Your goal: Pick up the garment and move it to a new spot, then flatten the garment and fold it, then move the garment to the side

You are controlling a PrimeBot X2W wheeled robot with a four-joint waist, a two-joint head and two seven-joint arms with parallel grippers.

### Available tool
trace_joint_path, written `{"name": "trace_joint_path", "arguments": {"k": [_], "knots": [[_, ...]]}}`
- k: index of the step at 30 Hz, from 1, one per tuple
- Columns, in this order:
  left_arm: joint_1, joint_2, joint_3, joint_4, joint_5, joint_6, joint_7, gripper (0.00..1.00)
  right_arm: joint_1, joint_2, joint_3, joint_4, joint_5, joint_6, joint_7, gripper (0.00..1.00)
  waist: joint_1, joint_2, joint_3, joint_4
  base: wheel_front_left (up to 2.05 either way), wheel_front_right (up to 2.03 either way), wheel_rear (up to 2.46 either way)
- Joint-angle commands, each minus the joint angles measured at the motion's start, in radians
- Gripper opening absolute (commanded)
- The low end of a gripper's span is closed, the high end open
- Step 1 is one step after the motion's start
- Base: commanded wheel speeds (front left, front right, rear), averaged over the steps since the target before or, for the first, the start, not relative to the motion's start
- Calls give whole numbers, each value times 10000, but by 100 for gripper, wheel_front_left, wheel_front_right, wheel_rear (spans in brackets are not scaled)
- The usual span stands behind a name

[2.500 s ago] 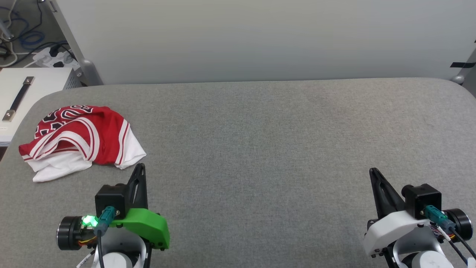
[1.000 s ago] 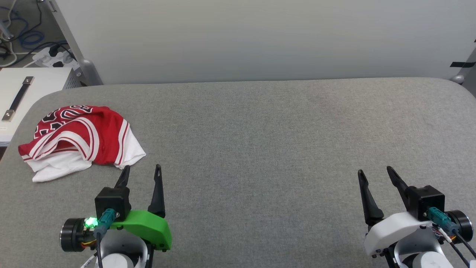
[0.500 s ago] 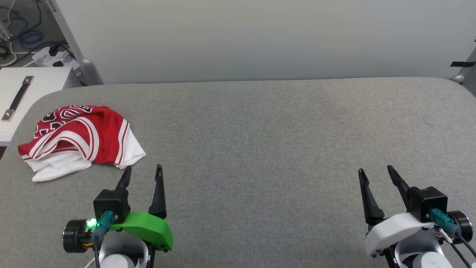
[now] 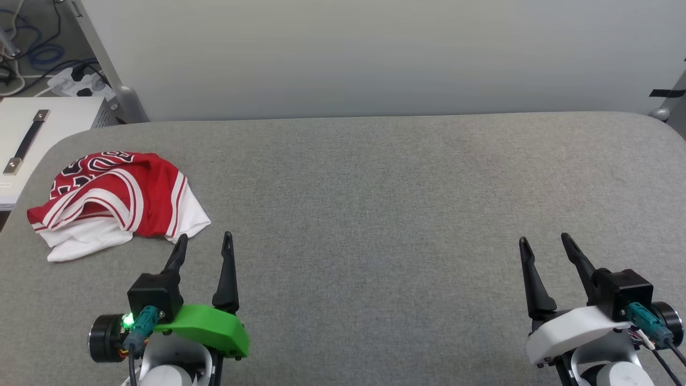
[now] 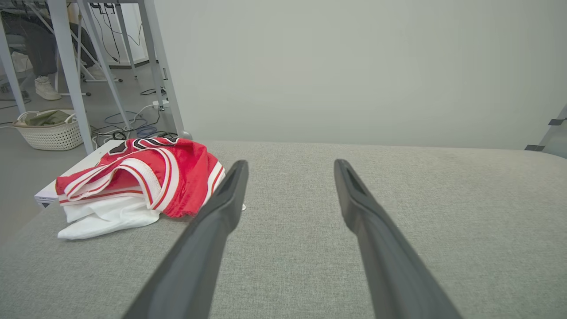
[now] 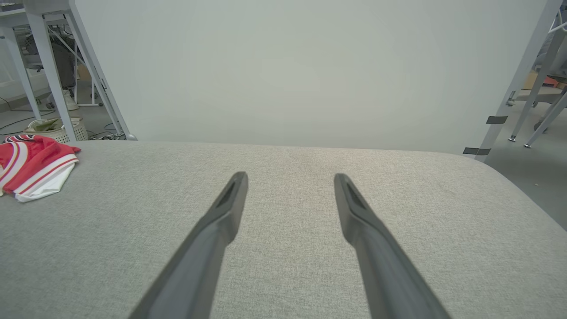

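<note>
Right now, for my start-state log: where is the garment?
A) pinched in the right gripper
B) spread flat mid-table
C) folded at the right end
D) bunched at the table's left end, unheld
D: the garment lies crumpled at the table's left end, and both the left gripper and the right gripper stand open and empty.

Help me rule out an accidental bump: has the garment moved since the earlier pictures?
No. The garment lies unmoved on the table, still equally close to the white case beyond the left edge.
</note>
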Motion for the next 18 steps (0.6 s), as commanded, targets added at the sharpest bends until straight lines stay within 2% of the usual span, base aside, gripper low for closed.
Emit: {"name": "trace_joint_path", "arguments": {"k": [1, 18], "knots": [[117, -17, 9, -58, -100, -44, -103, 100, 72, 11, 10, -65, 111, -3, -99, 100, 0, 0, 2, 0, 0, 0, 0], [231, -23, -149, 179, -479, -133, -456, 100, 168, 15, 53, -1, 304, -4, -447, 100, 0, 0, -6, 0, 0, 0, 0]]}}
